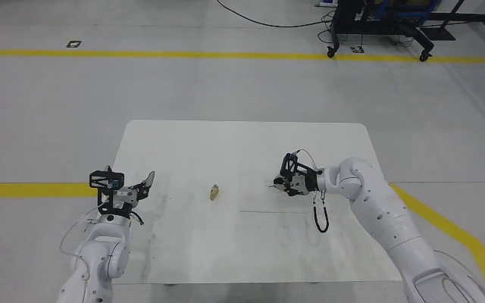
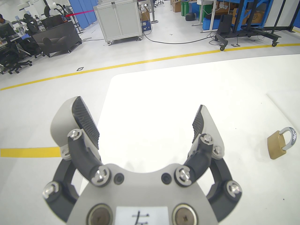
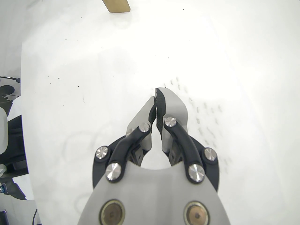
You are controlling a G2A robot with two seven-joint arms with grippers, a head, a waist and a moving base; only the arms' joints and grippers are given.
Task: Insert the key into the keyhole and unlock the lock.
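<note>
A brass padlock (image 1: 214,192) with a silver shackle stands upright near the middle of the white table (image 1: 227,144). It also appears in the left wrist view (image 2: 279,145) and the right wrist view (image 3: 116,1). My right gripper (image 1: 276,184) (image 3: 156,92) hovers low over the table to the right of the padlock, its fingers pressed together. A thin sliver of the key (image 1: 271,184) pokes out past the tips toward the lock. At the table's left edge, my left gripper (image 1: 144,185) (image 2: 140,108) is open and holds nothing, well apart from the padlock.
A black cable (image 1: 322,216) loops from the right wrist onto the table. Yellow floor lines (image 1: 227,54) run beyond the far edge and beside both sides. A wheeled black stand (image 1: 379,30) sits far back on the floor.
</note>
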